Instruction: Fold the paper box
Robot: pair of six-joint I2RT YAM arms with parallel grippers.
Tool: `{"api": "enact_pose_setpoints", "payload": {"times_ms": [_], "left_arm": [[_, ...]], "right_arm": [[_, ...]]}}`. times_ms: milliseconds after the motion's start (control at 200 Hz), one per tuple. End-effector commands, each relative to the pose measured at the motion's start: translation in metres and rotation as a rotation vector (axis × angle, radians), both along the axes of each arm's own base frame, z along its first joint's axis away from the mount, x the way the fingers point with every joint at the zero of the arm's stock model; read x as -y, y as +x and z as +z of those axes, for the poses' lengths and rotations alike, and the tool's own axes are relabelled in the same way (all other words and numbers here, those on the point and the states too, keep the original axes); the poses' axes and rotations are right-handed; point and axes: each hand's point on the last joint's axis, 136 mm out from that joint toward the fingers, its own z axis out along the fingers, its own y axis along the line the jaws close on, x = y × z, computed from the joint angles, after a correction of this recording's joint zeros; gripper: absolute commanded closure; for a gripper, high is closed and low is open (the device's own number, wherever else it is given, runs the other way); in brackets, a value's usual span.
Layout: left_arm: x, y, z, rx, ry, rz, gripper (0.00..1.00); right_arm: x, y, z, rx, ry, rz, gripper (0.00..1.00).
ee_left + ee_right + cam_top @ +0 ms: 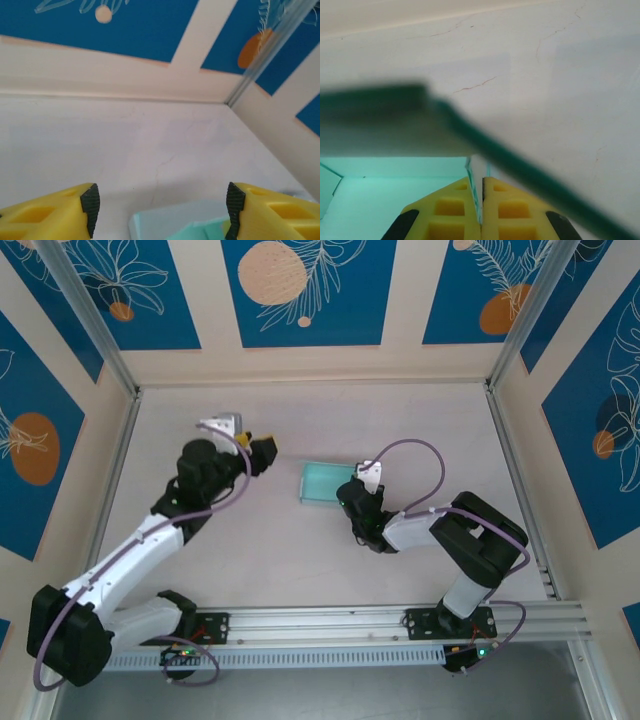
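The paper box is a small pale blue-green open box standing on the table's middle. My right gripper is at its right side, and in the right wrist view its yellow fingers are shut on a thin wall of the box, whose inside shows at lower left. A blurred flap edge crosses close to that camera. My left gripper hovers left of the box, apart from it. In the left wrist view it stands open, with a corner of the box low between the black pads.
The pale table is enclosed by cream walls with blue panels and metal corner posts. A metal rail carrying the arm bases runs along the near edge. Purple cables loop over the right arm.
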Motion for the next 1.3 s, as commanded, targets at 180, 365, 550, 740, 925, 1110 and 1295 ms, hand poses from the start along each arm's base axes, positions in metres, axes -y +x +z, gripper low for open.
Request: {"api": "enact_pose_setpoints", "payload": {"times_ms": [180, 365, 550, 740, 925, 1110, 1295], "left_arm": [[0.016, 0.008, -0.074, -0.588, -0.015, 0.047, 0.09], [0.053, 0.021, -0.102, -0.771, -0.074, -0.051, 0.05], [0.081, 0.031, -0.121, -0.852, -0.088, -0.13, 0.07], [0.093, 0.034, -0.133, -0.889, -0.069, -0.156, 0.11], [0.101, 0.024, -0.151, -0.95, -0.058, -0.181, 0.11], [0.105, 0.021, -0.162, -0.97, -0.065, -0.191, 0.19], [0.106, 0.022, -0.164, -0.968, -0.059, -0.197, 0.28]], "right_arm": [[0.008, -0.03, -0.061, -0.219, -0.166, 0.088, 0.95], [0.006, -0.029, -0.062, -0.215, -0.172, 0.091, 0.95], [0.005, -0.029, -0.063, -0.216, -0.177, 0.092, 0.95], [0.003, -0.027, -0.064, -0.215, -0.185, 0.097, 0.95], [0.002, -0.026, -0.064, -0.213, -0.186, 0.1, 0.96], [0.0, -0.026, -0.066, -0.217, -0.192, 0.106, 0.96], [0.0, -0.026, -0.066, -0.217, -0.194, 0.108, 0.96]]}}
